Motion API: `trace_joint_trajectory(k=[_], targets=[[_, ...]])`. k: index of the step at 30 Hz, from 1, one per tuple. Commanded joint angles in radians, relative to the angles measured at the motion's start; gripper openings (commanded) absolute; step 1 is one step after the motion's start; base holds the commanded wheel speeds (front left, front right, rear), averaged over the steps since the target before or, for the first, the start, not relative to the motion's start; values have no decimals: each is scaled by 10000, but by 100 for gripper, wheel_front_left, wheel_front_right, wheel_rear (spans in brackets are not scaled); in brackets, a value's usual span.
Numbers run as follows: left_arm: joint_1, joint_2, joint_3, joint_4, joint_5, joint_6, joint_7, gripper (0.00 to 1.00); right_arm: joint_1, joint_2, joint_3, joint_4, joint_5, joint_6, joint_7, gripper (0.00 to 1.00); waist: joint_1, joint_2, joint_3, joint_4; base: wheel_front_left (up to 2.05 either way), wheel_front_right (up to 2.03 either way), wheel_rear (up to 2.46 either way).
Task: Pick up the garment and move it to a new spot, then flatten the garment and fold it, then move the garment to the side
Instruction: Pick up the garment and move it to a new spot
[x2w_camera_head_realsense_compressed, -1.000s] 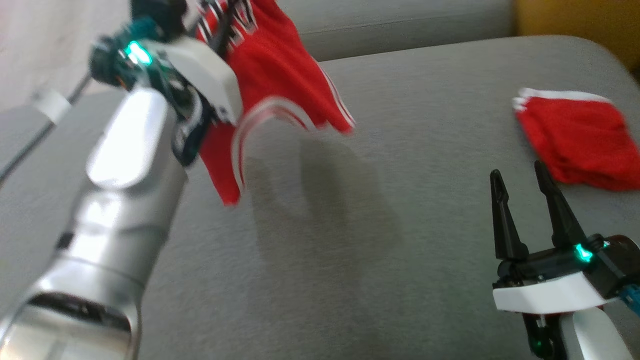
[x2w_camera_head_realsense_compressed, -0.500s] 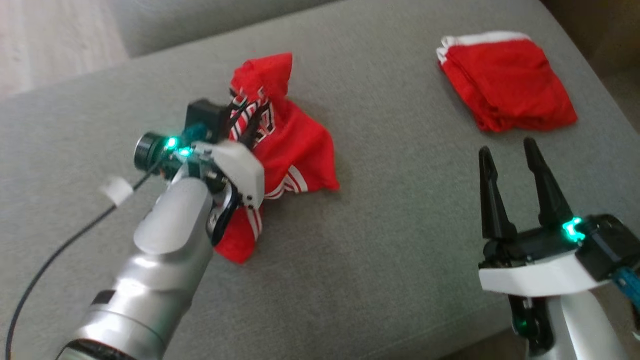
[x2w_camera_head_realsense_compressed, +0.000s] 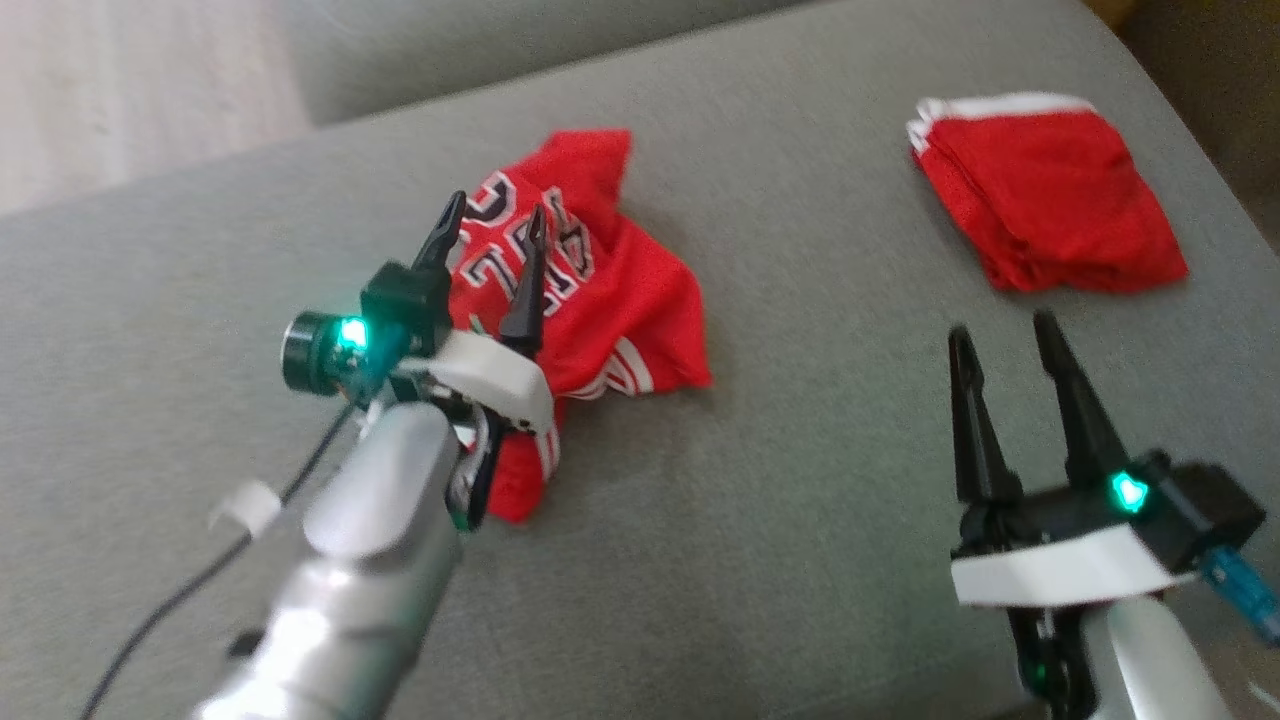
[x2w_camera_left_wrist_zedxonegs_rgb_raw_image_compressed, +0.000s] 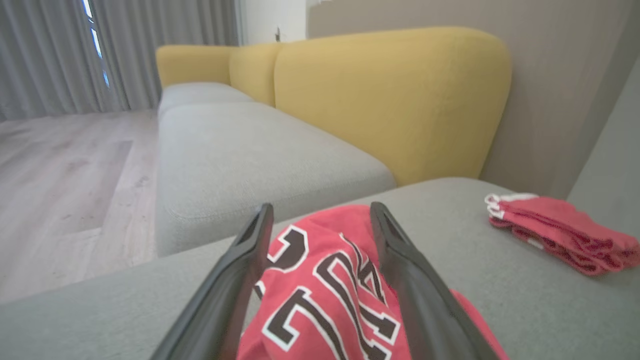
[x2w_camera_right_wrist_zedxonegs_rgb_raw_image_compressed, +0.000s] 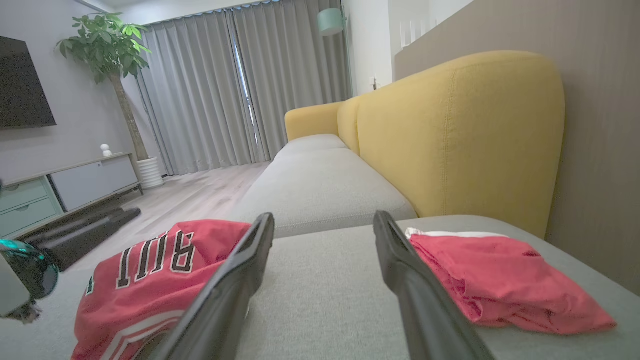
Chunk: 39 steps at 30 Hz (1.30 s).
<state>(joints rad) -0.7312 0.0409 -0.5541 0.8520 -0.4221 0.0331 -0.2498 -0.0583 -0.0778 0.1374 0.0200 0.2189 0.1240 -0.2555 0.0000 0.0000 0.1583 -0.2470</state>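
Now L claw (x2w_camera_head_realsense_compressed: 498, 204) wide over crumpled red jersey (x2w_camera_head_realsense_compressed: 640, 300), R claw (x2w_camera_head_realsense_compressed: 1001, 325) wide, empty.

Soft, even light, faint shadow beside the garment (x2w_camera_head_realsense_compressed: 625, 290); head view slightly blurred.

Left forearm (x2w_camera_head_realsense_compressed: 370, 520) is rounded silver-grey metal; both wrists w/ white shells (x2w_camera_head_realsense_compressed: 500, 378) & black housings w/ lit green LEDs (x2w_camera_head_realsense_compressed: 352, 333). Left gripper (x2w_camera_head_realsense_compressed: 498, 208) & right gripper (x2w_camera_head_realsense_compressed: 1000, 328) each have 2 long tapered black fingers (x2w_camera_head_realsense_compressed: 978, 440). Thin black cable (x2w_camera_head_realsense_compressed: 165, 620) w/ white tag (x2w_camera_head_realsense_compressed: 245, 505) runs by left arm; blue connector (x2w_camera_head_realsense_compressed: 1240, 595) at right wrist.
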Motion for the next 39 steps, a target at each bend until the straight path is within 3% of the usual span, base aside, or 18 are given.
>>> trace_joint_trajectory(k=[1,7,14,19,27,32,39], targets=[[377,107,576,-1227,246,376,-115,100,191,-133,127,-121,1,67,-62,100,0,0,-879,772,0,0,0],[2687,145,1342,-3846,1193,1084,-118,100,682,-132,-41,347,-68,67,-62,100,0,0,-1736,1816,0,0,0],[5309,123,2491,-6312,1428,986,-119,100,1159,10,-665,643,-195,67,-62,100,0,0,-2182,2777,0,0,0],[7049,131,2907,-7624,2673,1132,-119,100,1592,107,-894,782,-393,67,-62,100,0,0,-2499,3247,0,0,0],[9004,159,3081,-8834,3752,1340,-119,100,2209,220,-1068,666,-684,67,-63,100,0,0,-2864,3508,0,0,0],[9418,140,3211,-9387,3890,1581,-120,100,2404,251,-1113,550,-750,67,-63,100,0,0,-2896,3569,0,0,0],[9522,129,3456,-9272,3853,1556,-120,100,2443,269,-1054,539,-747,67,-63,100,0,0,-2902,3545,0,0,0]])
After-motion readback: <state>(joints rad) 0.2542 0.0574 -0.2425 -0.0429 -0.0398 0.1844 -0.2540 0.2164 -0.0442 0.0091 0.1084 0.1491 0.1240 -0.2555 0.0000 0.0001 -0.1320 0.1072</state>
